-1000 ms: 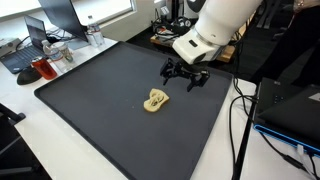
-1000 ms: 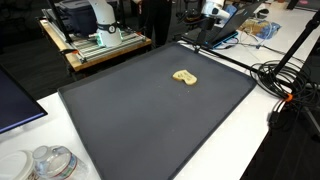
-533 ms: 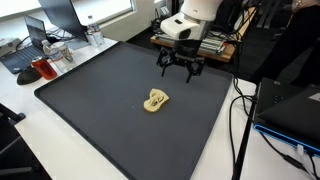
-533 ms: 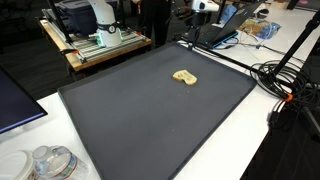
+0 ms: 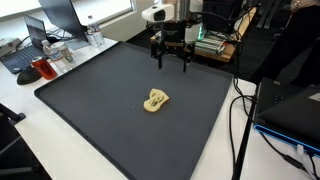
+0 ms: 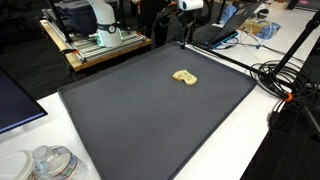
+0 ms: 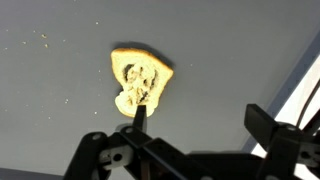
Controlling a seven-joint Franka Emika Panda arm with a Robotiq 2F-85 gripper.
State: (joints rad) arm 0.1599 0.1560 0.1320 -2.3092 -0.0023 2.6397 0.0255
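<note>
Tool (image 5: 171, 62) spread wide, one tan bread-like piece (image 5: 155, 100), one black mat (image 5: 90, 115)

From the wrist, the camera looks down on a dark grey mat (image 7: 60, 100) with a tan, toast-like piece (image 7: 140, 78) lying flat on it, well in from the mat's right edge. The gripper (image 7: 178, 135) hangs above, clear of the piece. Its black fingers (image 7: 268, 125) are spread wide with nothing between them. The left finger overlaps the piece's lower tip in view. Pale specks (image 7: 42, 38) dot the mat toward its upper left corner, and a pale strip (image 7: 308, 70) lines the right edge.
</note>
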